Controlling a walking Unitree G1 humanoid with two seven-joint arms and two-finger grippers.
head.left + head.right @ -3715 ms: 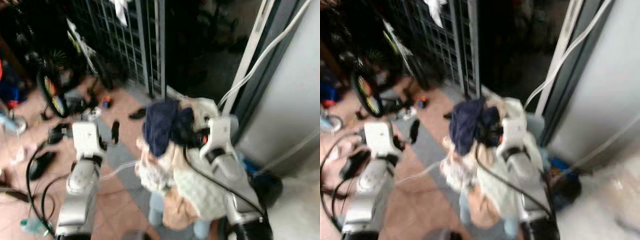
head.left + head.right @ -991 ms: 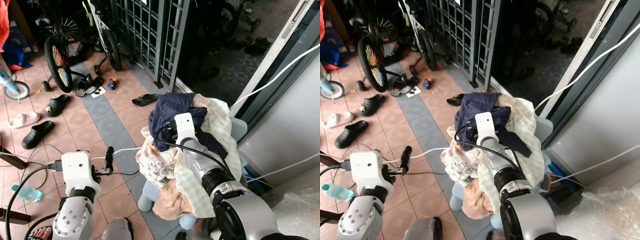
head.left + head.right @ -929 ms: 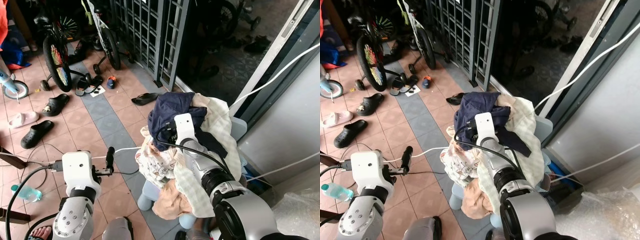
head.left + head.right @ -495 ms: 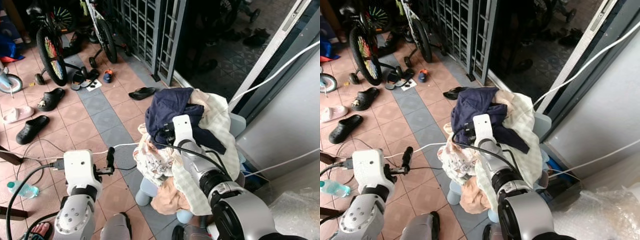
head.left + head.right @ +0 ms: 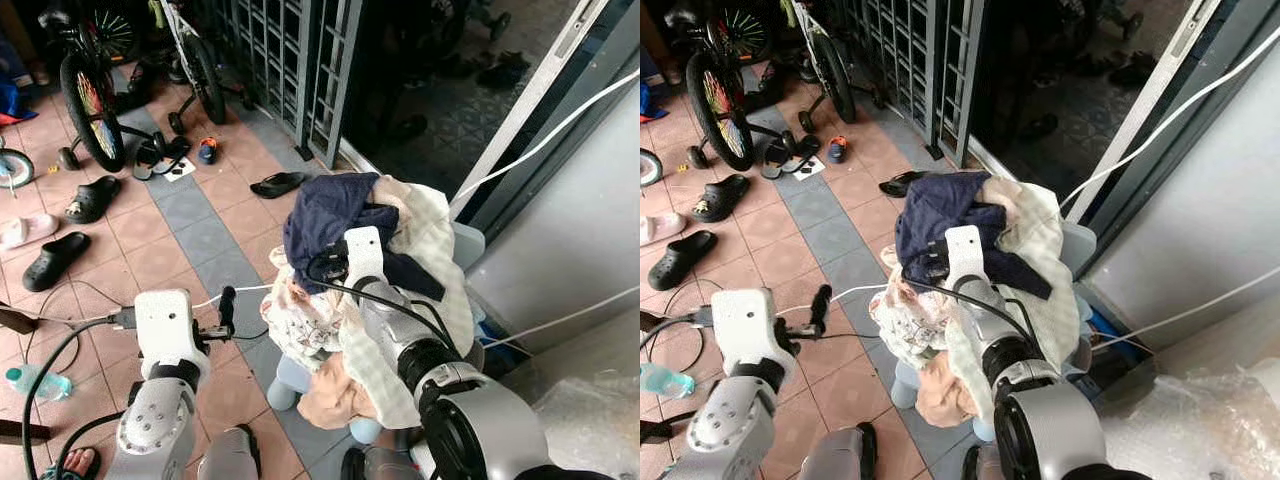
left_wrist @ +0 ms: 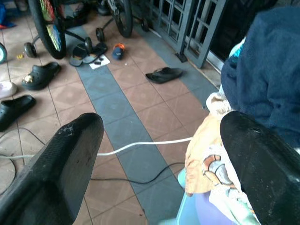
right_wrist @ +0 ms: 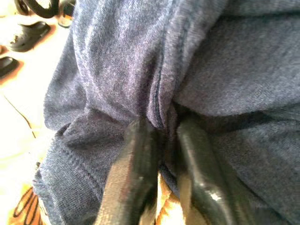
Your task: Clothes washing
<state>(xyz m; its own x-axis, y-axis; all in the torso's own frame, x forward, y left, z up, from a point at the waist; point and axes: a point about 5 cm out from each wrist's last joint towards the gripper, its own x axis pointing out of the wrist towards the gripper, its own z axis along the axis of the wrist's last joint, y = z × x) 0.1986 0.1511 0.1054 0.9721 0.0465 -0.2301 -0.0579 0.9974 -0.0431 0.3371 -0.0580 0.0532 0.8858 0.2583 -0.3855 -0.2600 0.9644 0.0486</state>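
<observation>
A heap of clothes rises in front of me: a navy garment (image 5: 325, 215) on top, a cream checked cloth (image 5: 440, 290) to its right, a printed cloth (image 5: 300, 320) and a peach one (image 5: 325, 395) lower down. The heap hangs over a pale blue plastic stool (image 5: 285, 378). My right arm reaches into the heap. In the right wrist view my right gripper (image 7: 161, 154) is shut on a fold of the navy garment (image 7: 140, 61). My left gripper (image 6: 161, 126) is open and holds nothing. It hovers over the tiled floor just left of the heap, near the printed cloth (image 6: 206, 154).
A metal gate (image 5: 300, 60) stands behind the heap, with bicycles (image 5: 85, 95) to its left. Sandals and clogs (image 5: 50, 258) lie on the tiles, and a black sandal (image 5: 275, 184) lies near the gate. A white cable (image 5: 235, 292) crosses the floor. A grey wall (image 5: 570, 220) stands at the right.
The camera has shifted a little, so the whole scene sits slightly differently. The right gripper keeps its hold on the navy garment and the left gripper stays open beside the heap.
</observation>
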